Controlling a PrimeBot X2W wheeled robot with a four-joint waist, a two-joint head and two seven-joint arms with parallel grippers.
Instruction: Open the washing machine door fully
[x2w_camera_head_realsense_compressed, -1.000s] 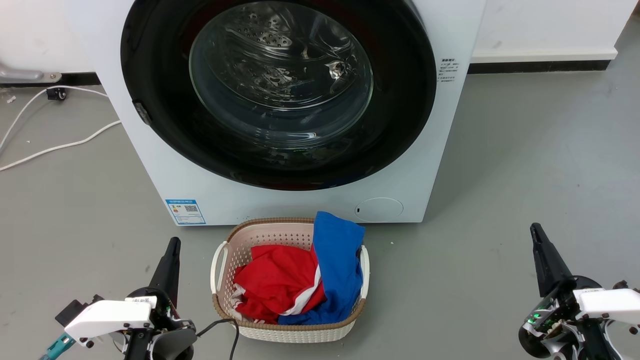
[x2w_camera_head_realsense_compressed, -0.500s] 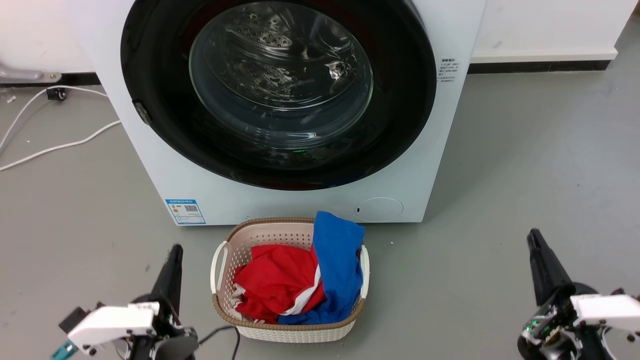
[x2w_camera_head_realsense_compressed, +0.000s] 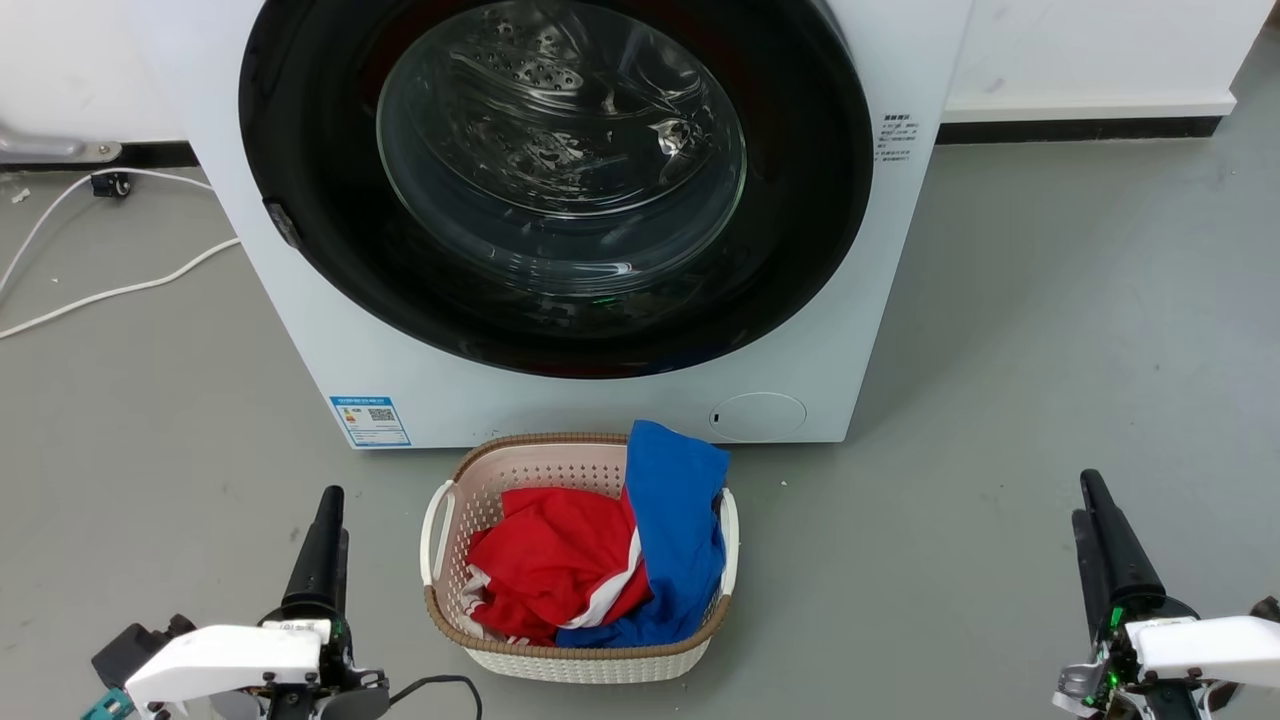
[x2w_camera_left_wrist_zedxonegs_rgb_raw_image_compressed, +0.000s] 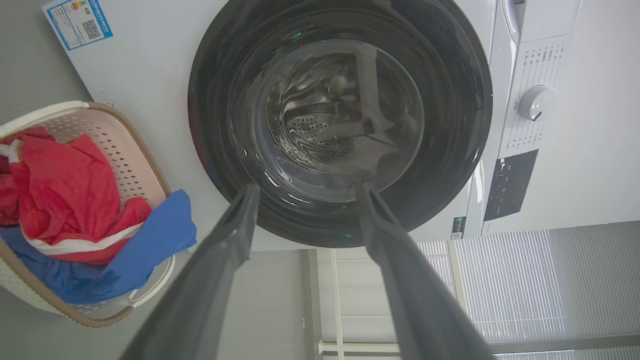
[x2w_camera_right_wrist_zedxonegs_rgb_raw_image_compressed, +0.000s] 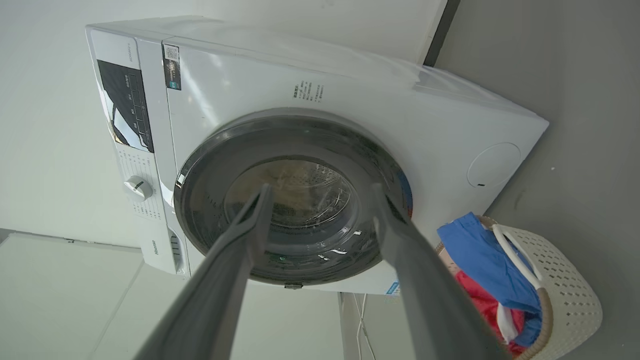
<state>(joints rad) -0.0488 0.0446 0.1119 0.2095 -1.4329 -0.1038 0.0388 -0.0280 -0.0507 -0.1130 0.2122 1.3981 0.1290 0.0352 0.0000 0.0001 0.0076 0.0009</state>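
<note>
The washing machine door (x2w_camera_head_realsense_compressed: 800, 250) is a big glossy black ring around a bulging glass window, lying flush against the white machine. It also faces the wrist cameras as the door (x2w_camera_left_wrist_zedxonegs_rgb_raw_image_compressed: 450, 100) and the door (x2w_camera_right_wrist_zedxonegs_rgb_raw_image_compressed: 205, 215). My left gripper (x2w_camera_head_realsense_compressed: 330, 500) hovers low at the lower left, well short of the machine. Its fingers stand open in the left wrist view, with the left gripper (x2w_camera_left_wrist_zedxonegs_rgb_raw_image_compressed: 306, 189) holding nothing. My right gripper (x2w_camera_head_realsense_compressed: 1086, 497) hovers at the lower right, and in its own view the right gripper (x2w_camera_right_wrist_zedxonegs_rgb_raw_image_compressed: 321, 190) is open and empty too.
A cream laundry basket (x2w_camera_head_realsense_compressed: 445, 520) with red and blue clothes stands on the grey floor just in front of the machine, between my arms. White cables (x2w_camera_head_realsense_compressed: 110, 290) run over the floor at the left. A small dark latch piece (x2w_camera_head_realsense_compressed: 283, 225) sits on the door's left rim.
Both grippers have sunk a little in the head view. The right one has also shifted to the right, the left one slightly left. The door has not moved.
</note>
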